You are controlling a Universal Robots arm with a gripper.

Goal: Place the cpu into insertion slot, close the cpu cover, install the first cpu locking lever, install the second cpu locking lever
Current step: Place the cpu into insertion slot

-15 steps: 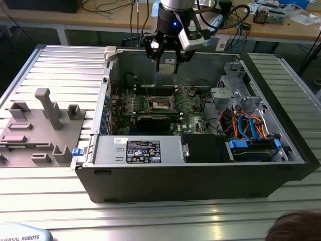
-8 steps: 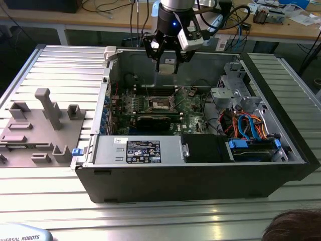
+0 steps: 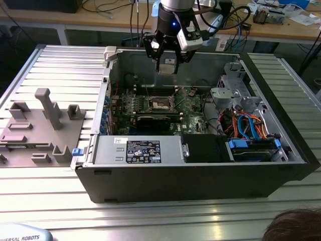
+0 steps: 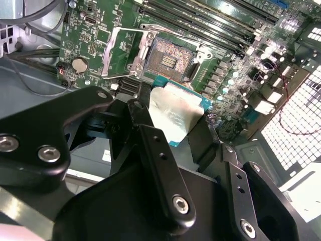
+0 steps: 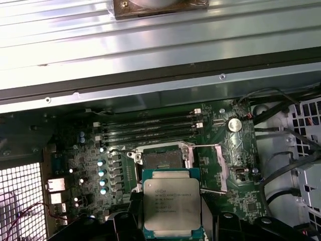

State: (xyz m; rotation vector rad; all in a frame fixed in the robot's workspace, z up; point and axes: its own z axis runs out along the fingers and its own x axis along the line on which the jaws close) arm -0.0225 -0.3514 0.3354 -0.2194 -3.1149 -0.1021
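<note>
Currently | cpu (image 5: 172,208) top bears small printed lines | gripper (image 3: 167,66) clamped on cpu | exterior view: gripper at 12 o'clock from open insertion slot (image 3: 161,104)

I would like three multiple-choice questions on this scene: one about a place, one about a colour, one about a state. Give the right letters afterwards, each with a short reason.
1. Where is the cpu?
A) seated in the socket
B) lying on the floor
C) in the gripper, above the board

2. What colour is the motherboard?
A) green
B) red
C) white

3. How does the cpu cover stand?
A) shut over the socket
B) swung open
C) taken off entirely

Answers:
1 C: the gripper clamps it above the empty socket.
2 A: green shows around the socket in both wrist views.
3 B: the frame is tipped aside and the contacts lie bare.
</note>
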